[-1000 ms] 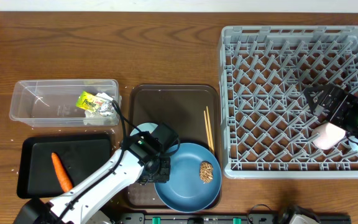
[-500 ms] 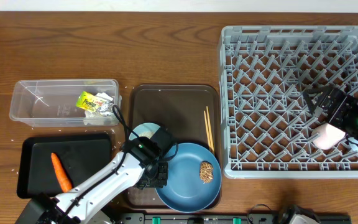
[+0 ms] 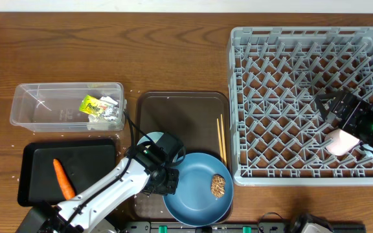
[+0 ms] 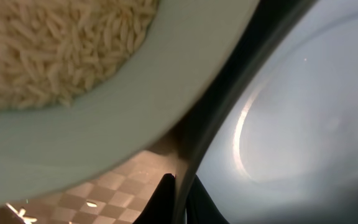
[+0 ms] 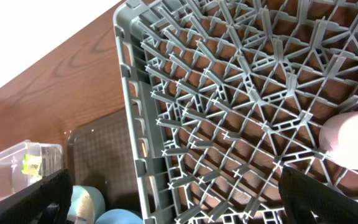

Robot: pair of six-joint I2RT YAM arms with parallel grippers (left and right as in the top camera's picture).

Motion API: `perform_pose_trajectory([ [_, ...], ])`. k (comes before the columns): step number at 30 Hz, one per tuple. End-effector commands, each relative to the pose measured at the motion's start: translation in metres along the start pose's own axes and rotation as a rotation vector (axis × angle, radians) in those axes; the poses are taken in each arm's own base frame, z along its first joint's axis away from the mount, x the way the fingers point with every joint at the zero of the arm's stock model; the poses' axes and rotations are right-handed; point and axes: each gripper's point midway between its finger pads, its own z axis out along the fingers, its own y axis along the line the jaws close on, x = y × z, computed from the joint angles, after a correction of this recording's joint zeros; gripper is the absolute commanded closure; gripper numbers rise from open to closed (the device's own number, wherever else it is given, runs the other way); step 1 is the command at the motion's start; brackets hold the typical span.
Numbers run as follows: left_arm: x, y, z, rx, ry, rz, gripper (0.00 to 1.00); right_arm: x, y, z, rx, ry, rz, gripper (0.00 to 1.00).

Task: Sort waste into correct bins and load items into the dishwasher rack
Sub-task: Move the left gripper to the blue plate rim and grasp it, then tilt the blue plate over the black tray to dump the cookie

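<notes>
Wooden table (image 3: 109,52), overhead and wrist views. Left gripper (image 4: 179,190): jaws closed on the rim of the blue plate (image 3: 188,199), wedged beside the rice-filled pale bowl (image 4: 104,137), probably to lift the plate off the serving tray (image 3: 180,116). The brown food lump (image 3: 217,186) lies on the plate. Right gripper (image 3: 332,105): wide open and empty, over the dishwasher rack (image 3: 290,39) beside the white-pink cup (image 3: 342,139).

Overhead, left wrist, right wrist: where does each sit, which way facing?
Overhead: above the table, looking straight down; left arm and right arm show.
Left wrist: close up on rice bowl and blue plate; own jaws hardly show.
Right wrist: high over the rack, facing down at it, the clear tub at the left edge; jaws spread at lower corners.
Shared: overhead and right wrist both show rack, tub, pink cup.
</notes>
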Motion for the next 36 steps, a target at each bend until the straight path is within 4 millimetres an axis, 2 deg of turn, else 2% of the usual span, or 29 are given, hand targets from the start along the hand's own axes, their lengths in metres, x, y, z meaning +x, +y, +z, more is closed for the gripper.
perform_pose_trajectory([
  [1, 0.006, 0.000, 0.002, 0.001, 0.025, 0.041, 0.94, 0.002, 0.005, 0.001, -0.008, 0.011, -0.030, 0.01],
  [15, 0.003, -0.008, -0.014, 0.034, -0.018, 0.053, 0.93, 0.001, 0.005, 0.001, -0.009, 0.005, -0.034, 0.01],
  [19, 0.005, -0.008, -0.006, 0.043, 0.001, 0.046, 0.92, 0.000, 0.005, 0.001, -0.010, 0.000, -0.036, 0.01],
  [21, 0.007, -0.005, 0.001, 0.034, 0.021, 0.022, 0.86, -0.001, 0.005, 0.001, -0.010, -0.001, -0.037, 0.01],
  [25, 0.010, -0.006, 0.012, 0.038, 0.075, 0.011, 0.84, -0.001, 0.005, 0.001, -0.010, -0.001, -0.037, 0.00],
  [27, 0.012, -0.007, 0.017, 0.041, 0.100, 0.006, 0.75, -0.001, 0.005, 0.001, -0.010, -0.001, -0.037, 0.01],
  [29, 0.013, -0.006, 0.020, 0.037, 0.117, 0.002, 0.73, -0.001, 0.005, 0.001, -0.010, -0.001, -0.037, 0.01],
  [30, 0.013, -0.006, 0.021, 0.035, 0.122, 0.003, 0.73, -0.001, 0.005, 0.001, -0.010, -0.001, -0.037, 0.01],
  [33, 0.012, -0.007, 0.020, 0.036, 0.121, 0.012, 0.91, -0.001, 0.005, 0.001, -0.010, -0.001, -0.037, 0.01],
  [36, 0.012, -0.008, 0.016, 0.037, 0.120, 0.024, 0.94, -0.001, 0.005, 0.001, -0.010, -0.002, -0.037, 0.01],
])
